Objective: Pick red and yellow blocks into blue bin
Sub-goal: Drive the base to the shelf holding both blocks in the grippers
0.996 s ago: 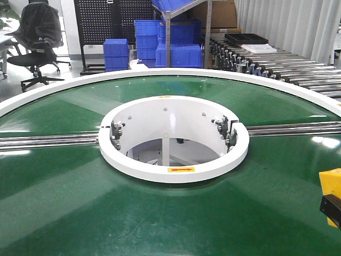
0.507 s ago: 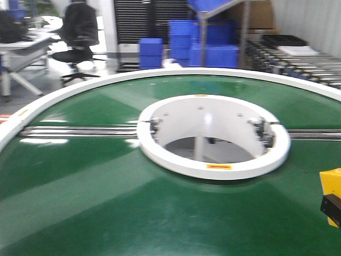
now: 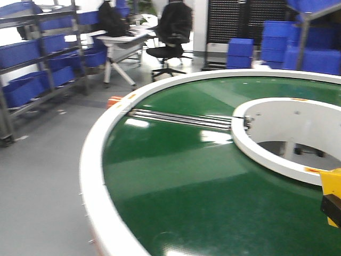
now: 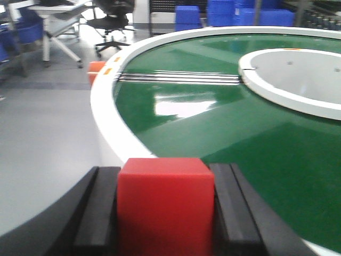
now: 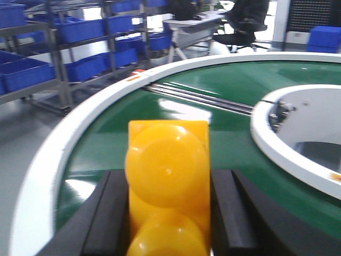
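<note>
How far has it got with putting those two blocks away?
Picking up looks done: the left gripper is shut on the red cube, the right gripper on the yellow brick, both near the rim of the round green table. Left: dropping them in the blue bin. Blue tubs sit on shelves behind, but I cannot tell which is the target.

A light-industrial workshop or logistics test hall is showing here: a big circular green conveyor with a white rim is filling the foreground, and steel racks are carrying rows of blue storage tubs. Stacked blue crates are standing by a black pegboard wall, while a desk and an office chair are sitting on the bare grey floor.
</note>
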